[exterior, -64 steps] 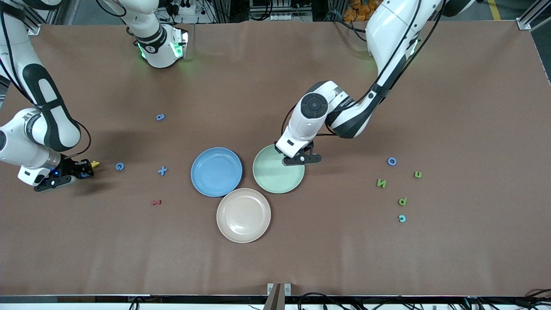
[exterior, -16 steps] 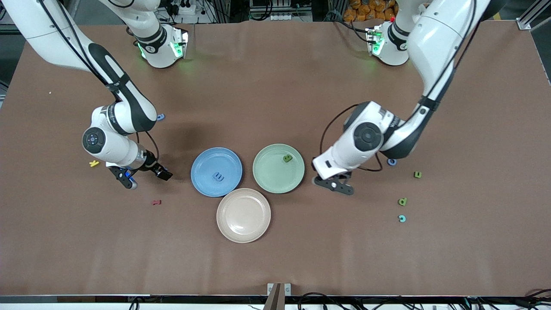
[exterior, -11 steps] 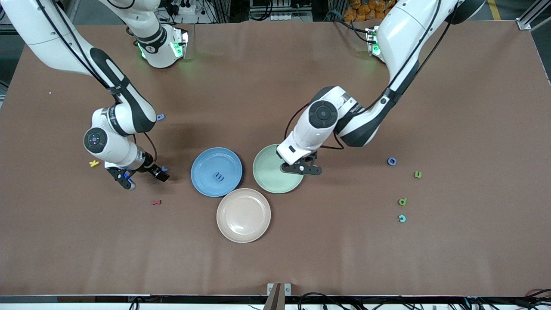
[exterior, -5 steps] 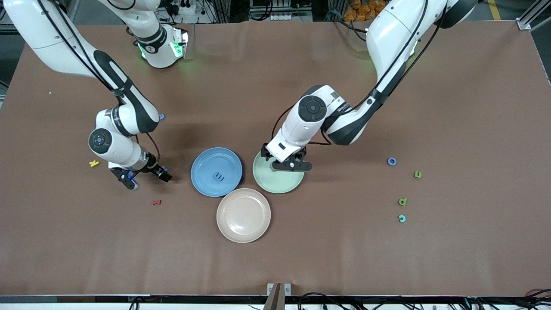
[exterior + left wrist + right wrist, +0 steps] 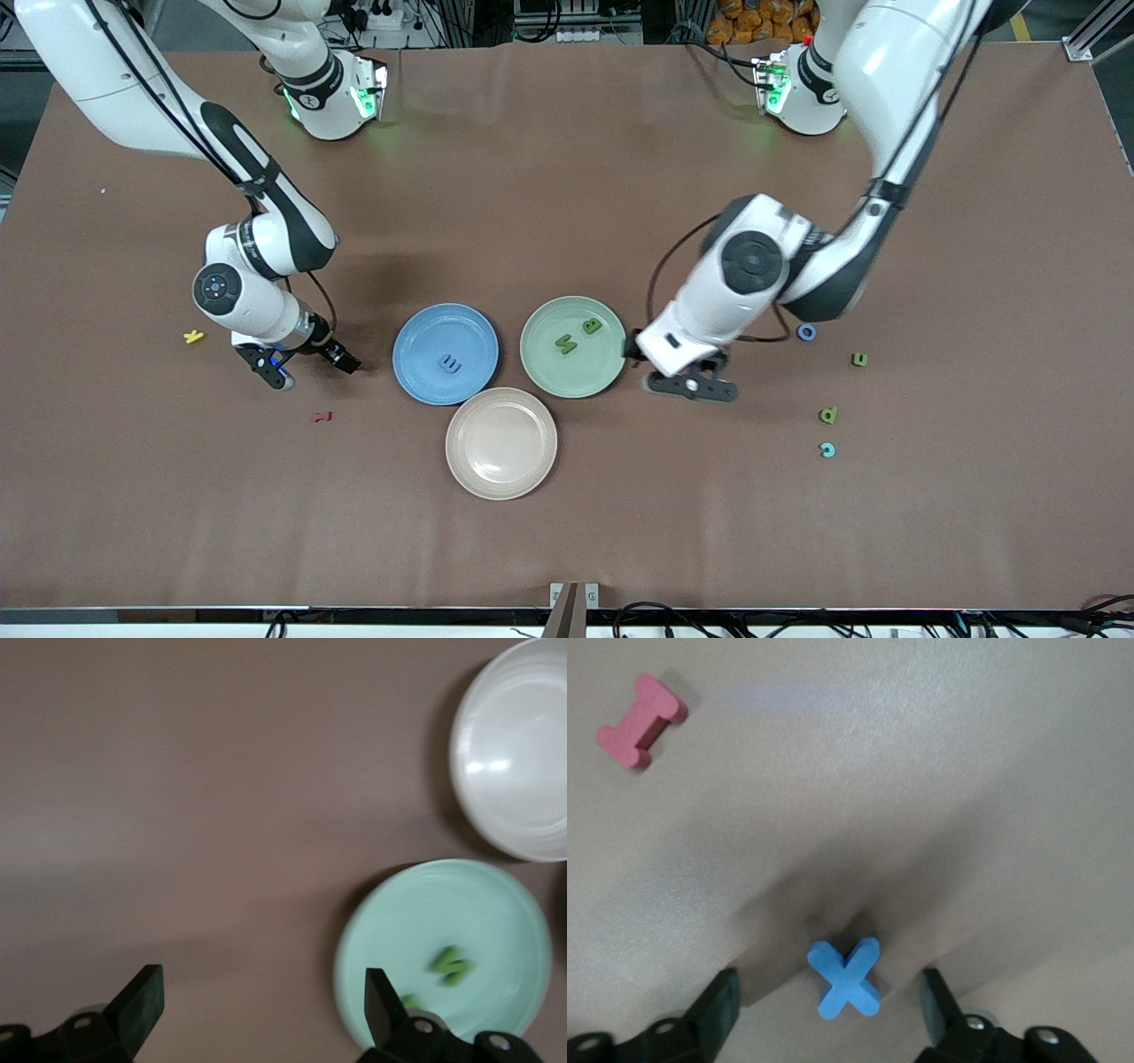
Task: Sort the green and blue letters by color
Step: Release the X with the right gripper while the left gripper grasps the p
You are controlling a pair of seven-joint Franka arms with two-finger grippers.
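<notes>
Blue X letter (image 5: 845, 977), mid-left of front view, sitting btwn right gripper's (image 5: 830, 1003) open, empty jaws; looking light, stiff — pinch across arms. Left gripper (image 5: 257, 1003) hanging open, empty.

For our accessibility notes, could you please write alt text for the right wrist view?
The open right gripper hangs just above the brown table, its two dark fingers on either side of a small blue X letter lying flat. A small dark red letter lies on the table some way off.
</notes>
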